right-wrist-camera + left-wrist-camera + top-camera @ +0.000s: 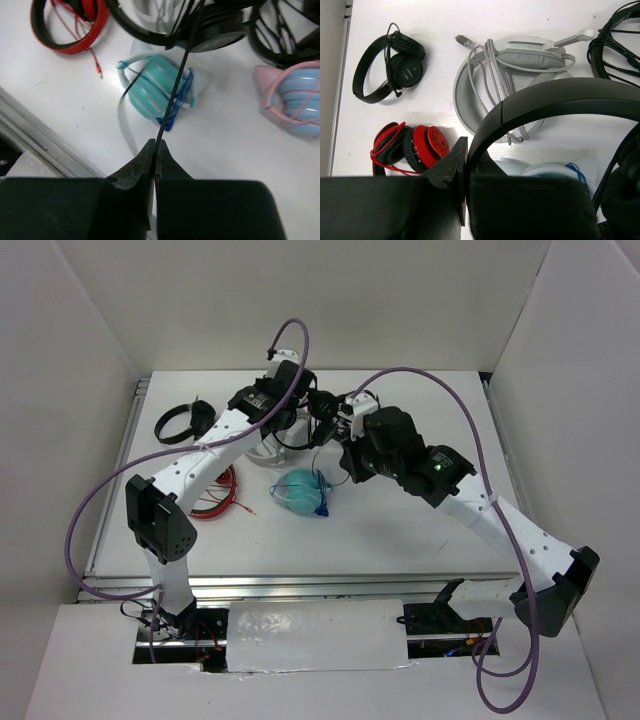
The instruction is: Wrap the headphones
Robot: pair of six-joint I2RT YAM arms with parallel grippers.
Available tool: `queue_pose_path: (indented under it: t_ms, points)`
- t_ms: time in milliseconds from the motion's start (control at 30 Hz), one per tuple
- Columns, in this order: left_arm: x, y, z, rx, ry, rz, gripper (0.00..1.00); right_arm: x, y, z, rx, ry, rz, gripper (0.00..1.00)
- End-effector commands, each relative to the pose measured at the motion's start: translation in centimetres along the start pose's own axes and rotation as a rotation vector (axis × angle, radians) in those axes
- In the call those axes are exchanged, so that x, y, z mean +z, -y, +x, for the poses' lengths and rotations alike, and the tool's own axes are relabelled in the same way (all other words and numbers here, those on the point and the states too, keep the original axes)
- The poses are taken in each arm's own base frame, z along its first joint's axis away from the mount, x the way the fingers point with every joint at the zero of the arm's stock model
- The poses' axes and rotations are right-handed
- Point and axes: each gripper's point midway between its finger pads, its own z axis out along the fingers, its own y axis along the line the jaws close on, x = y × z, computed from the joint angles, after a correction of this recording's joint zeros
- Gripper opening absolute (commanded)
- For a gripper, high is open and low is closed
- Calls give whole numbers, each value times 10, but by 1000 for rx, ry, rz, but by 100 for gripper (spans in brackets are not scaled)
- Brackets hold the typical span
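Table (420, 530): headphones (560, 97) apparently in end effectors (466, 160) (156, 150)

The headphones (560, 97) are cut off by the left wrist view's right edge, and the earcups can't really be made out. In the right wrist view, the pink-and-blue set (300, 90) and red pair (62, 46) get cropped too.

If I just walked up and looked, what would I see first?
The black headphones are held up over the middle of the table. The left gripper is shut on their headband, and the right gripper pinches their thin black cable. Right below lie bright turquoise headphones, and a red-and-black pair sits on the left side.
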Motion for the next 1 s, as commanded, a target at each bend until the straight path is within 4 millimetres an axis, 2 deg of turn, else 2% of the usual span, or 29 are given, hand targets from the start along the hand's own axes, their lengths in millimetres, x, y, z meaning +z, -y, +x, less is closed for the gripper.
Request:
queue_pose_path:
  t_ms: [0,100,200,233,300,333,367,467,500,533,567,600,633,667,700,733,767,800,833,867,900,967]
  points:
    - [-2,-37,-39,-153,102,-141,0,-5,-36,13,5,-44,-179,0]
    - [-9,-38,-54,-195,136,-99,0,14,-51,29,2,-109,-259,0]
    - [-25,-42,-71,-246,182,-31,0,35,-54,36,41,-135,-259,0]
    - [-26,-36,-69,-247,175,16,0,41,-54,33,47,-118,-258,2]
    - [-30,-37,-77,-286,197,64,0,57,-50,38,61,-123,-225,2]
    - [-38,-37,-78,-297,204,107,0,64,-43,33,72,-98,-182,2]
    - [-48,-38,-88,-341,230,187,0,73,-34,35,77,-97,-133,1]
    - [-55,-33,-87,-375,220,326,0,86,-30,25,97,-36,-104,0]
    - [-67,-36,-96,-406,254,365,0,91,-27,34,94,-36,-100,0]
    - [-68,-37,-93,-413,249,383,0,95,-30,21,103,39,-108,0]
    - [-70,-40,-94,-423,254,400,0,91,-31,15,104,85,-123,0]
    - [-80,-42,-99,-434,267,438,0,96,-29,33,105,82,-122,0]
    - [-83,-42,-99,-438,269,458,0,92,-31,13,120,192,-138,0]
    - [-86,-46,-102,-445,277,475,0,91,-32,6,119,261,-153,1]
    - [-97,-43,-105,-451,284,535,0,97,-28,29,121,257,-148,2]
    - [-102,-41,-106,-450,286,565,0,92,-29,7,123,380,-170,4]
    - [-107,-41,-109,-453,296,593,0,92,-28,17,108,399,-181,5]
    - [-117,-37,-110,-449,294,645,0,86,-29,1,106,497,-192,7]
    - [-123,-35,-111,-448,295,672,0,85,-28,-1,105,527,-193,8]
    - [-129,-35,-114,-455,305,694,0,86,-27,6,95,539,-192,9]
    - [-138,-35,-116,-455,317,721,0,81,-24,-8,98,614,-181,11]
    - [-151,-34,-119,-455,323,772,0,85,-21,-6,98,637,-168,14]
